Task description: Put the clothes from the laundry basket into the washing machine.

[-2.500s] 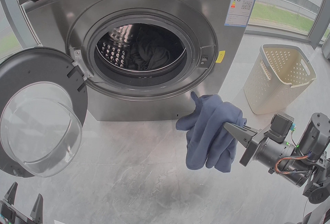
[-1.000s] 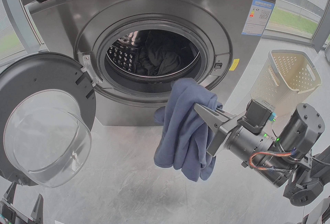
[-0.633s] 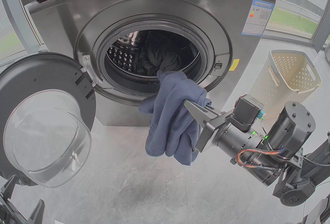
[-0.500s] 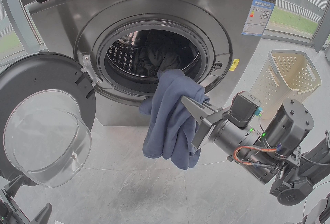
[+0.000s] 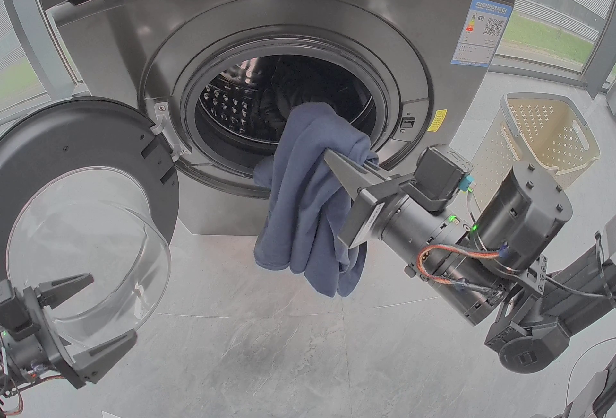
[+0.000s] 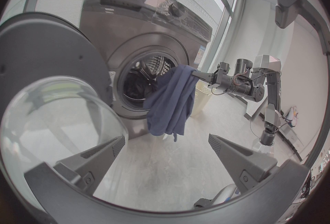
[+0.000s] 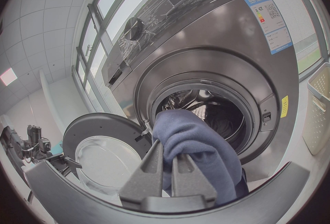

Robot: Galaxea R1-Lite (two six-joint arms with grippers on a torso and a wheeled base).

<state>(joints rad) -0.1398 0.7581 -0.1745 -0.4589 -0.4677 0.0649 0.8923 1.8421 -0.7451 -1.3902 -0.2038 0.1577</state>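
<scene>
The washing machine (image 5: 308, 8), a grey brushed-metal front-loader, is standing with its round door (image 5: 70, 143) swung fully open toward the robot's left, showing a domed clear window. The perforated steel drum (image 5: 218, 98) is already holding dark clothes (image 5: 301, 85). The laundry basket (image 5: 545, 137), a cream plastic tub with punched walls, is sitting on the glossy grey floor (image 5: 256, 348) to the machine's right, and no clothing is showing in the visible part of it. The blue garment (image 5: 308, 194), a soft matte knit, is hanging in thick folds. It has been lifted from low beside the basket, and its upper fold is now reaching the drum's mouth while its tail is hanging below the door seal, so loading is judged close but not complete. The right end effector (image 5: 330, 156) is clamping the garment with its tapered fingers pressed together. The left end effector (image 5: 112, 307) has risen in front of the door window and is holding its fingers spread wide, carrying nothing.
</scene>
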